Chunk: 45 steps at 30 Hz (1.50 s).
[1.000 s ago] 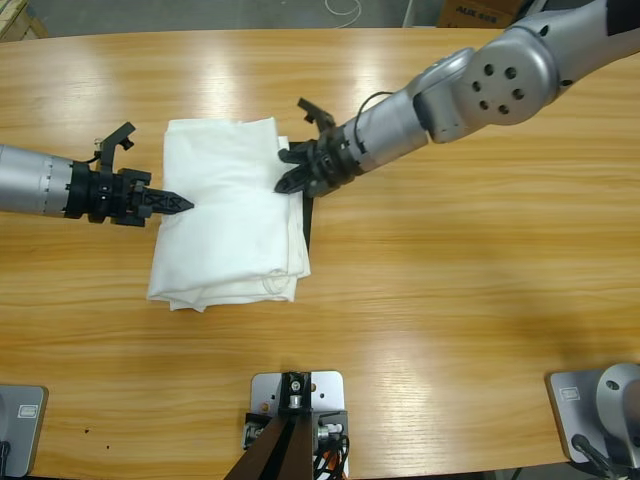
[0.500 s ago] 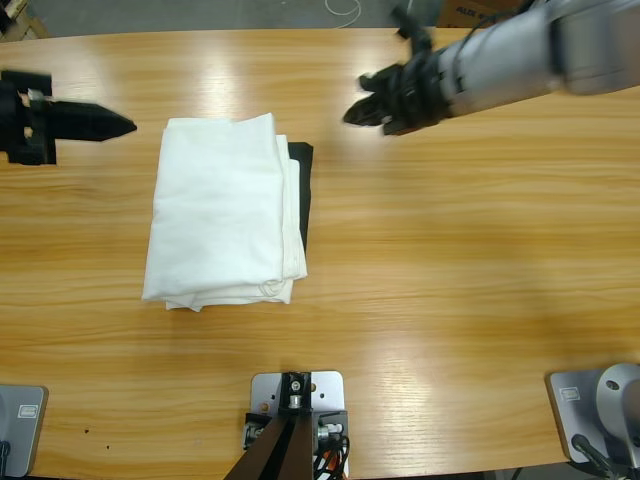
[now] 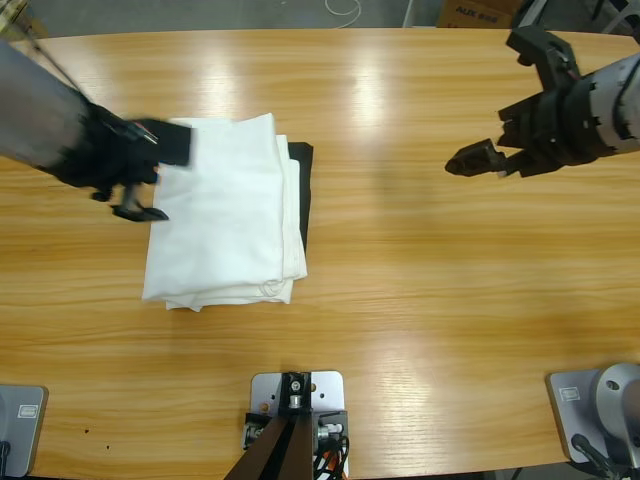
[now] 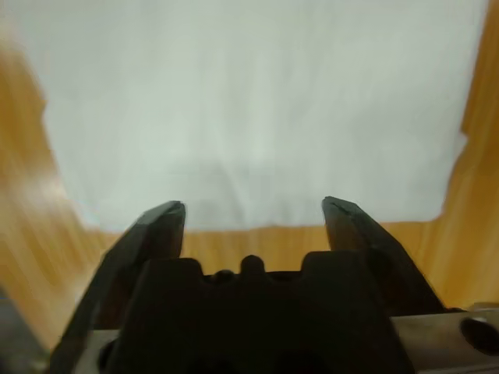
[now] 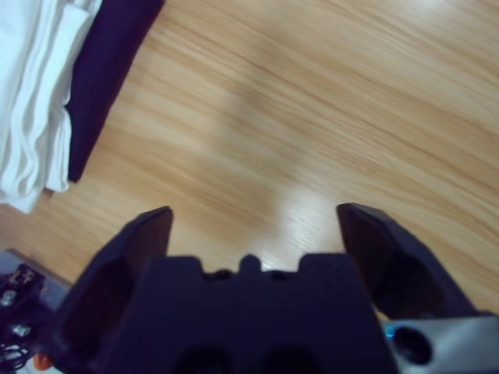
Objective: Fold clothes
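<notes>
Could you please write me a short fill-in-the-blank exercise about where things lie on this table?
1. The folded T-shirt is ____ in colour.
2. A dark cloth peeks out from ____ the T-shirt.
3. The right gripper hangs over bare ____, holding nothing.
4. The left gripper, jaws open, looks at the ____.

Missing words: white; under; table; T-shirt

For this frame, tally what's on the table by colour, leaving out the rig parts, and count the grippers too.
White folded clothes: 1 stack; how many shirts are in it cannot be told
Dark flat item showing at the stack's edge: 1; what it is cannot be told
Black-jawed grippers: 2, left gripper at the stack, right gripper over bare wooden table, both open
Total: 4
</notes>
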{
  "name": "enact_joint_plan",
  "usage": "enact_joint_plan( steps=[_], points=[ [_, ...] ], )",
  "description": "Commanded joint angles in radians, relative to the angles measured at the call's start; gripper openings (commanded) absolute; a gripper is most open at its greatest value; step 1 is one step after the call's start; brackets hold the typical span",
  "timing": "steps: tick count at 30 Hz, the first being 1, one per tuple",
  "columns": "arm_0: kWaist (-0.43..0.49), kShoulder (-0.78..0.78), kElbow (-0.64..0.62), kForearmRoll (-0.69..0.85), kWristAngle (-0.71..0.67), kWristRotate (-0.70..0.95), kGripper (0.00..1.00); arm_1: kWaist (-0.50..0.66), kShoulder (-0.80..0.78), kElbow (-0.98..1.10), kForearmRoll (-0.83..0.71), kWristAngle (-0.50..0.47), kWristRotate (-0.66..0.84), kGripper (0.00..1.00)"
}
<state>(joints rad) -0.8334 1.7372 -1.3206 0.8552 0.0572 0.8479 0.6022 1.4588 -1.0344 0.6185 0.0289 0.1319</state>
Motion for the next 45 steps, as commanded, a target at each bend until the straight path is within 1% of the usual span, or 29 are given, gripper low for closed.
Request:
enact_joint_plan(
  steps=[1,6,11,15,22,26,29,31,35,39,41,43,45],
  points=[
    [-0.064,0.152,-0.105,0.004,0.106,0.052,1.0,-0.018,-0.04,0.004,0.012,0.04,-0.009,1.0],
    [-0.01,0.243,-0.159,0.005,0.029,0.066,1.0,-0.052,-0.037,0.034,-0.02,0.063,-0.008,1.0],
    [-0.007,0.306,-0.212,0.007,-0.038,0.065,1.0,-0.081,-0.026,0.069,-0.055,0.084,-0.009,1.0],
    [-0.001,0.343,-0.21,0.007,-0.045,0.065,1.0,-0.1,-0.017,0.085,-0.084,0.097,-0.011,1.0],
    [0.018,0.409,-0.196,0.013,-0.072,0.055,0.996,-0.145,-0.014,0.101,-0.087,0.112,-0.024,1.0],
    [0.067,0.46,-0.237,0.012,-0.076,0.054,0.996,-0.148,-0.009,0.105,-0.09,0.114,-0.024,1.0],
    [0.13,0.51,-0.305,0.019,-0.076,0.038,0.994,-0.154,-0.01,0.109,-0.095,0.114,-0.024,1.0],
    [0.175,0.543,-0.373,0.056,-0.077,0.0,0.982,-0.157,-0.013,0.11,-0.095,0.114,-0.024,1.0],
    [0.297,0.593,-0.521,0.12,-0.074,-0.179,0.982,-0.162,-0.015,0.122,-0.102,0.114,-0.024,1.0],
    [0.485,0.66,-0.706,0.184,-0.088,-0.461,0.982,-0.162,-0.002,0.145,-0.13,0.12,-0.024,1.0],
    [0.589,0.696,-0.8,0.211,-0.157,-0.576,0.98,-0.162,0.006,0.152,-0.14,0.124,-0.023,1.0],
    [0.681,0.739,-0.911,0.258,-0.2,-0.67,0.912,-0.162,0.018,0.152,-0.146,0.126,-0.023,1.0],
    [0.752,0.782,-1.025,0.308,-0.217,-0.741,0.899,-0.162,0.033,0.148,-0.157,0.134,-0.022,1.0]
  ],
)
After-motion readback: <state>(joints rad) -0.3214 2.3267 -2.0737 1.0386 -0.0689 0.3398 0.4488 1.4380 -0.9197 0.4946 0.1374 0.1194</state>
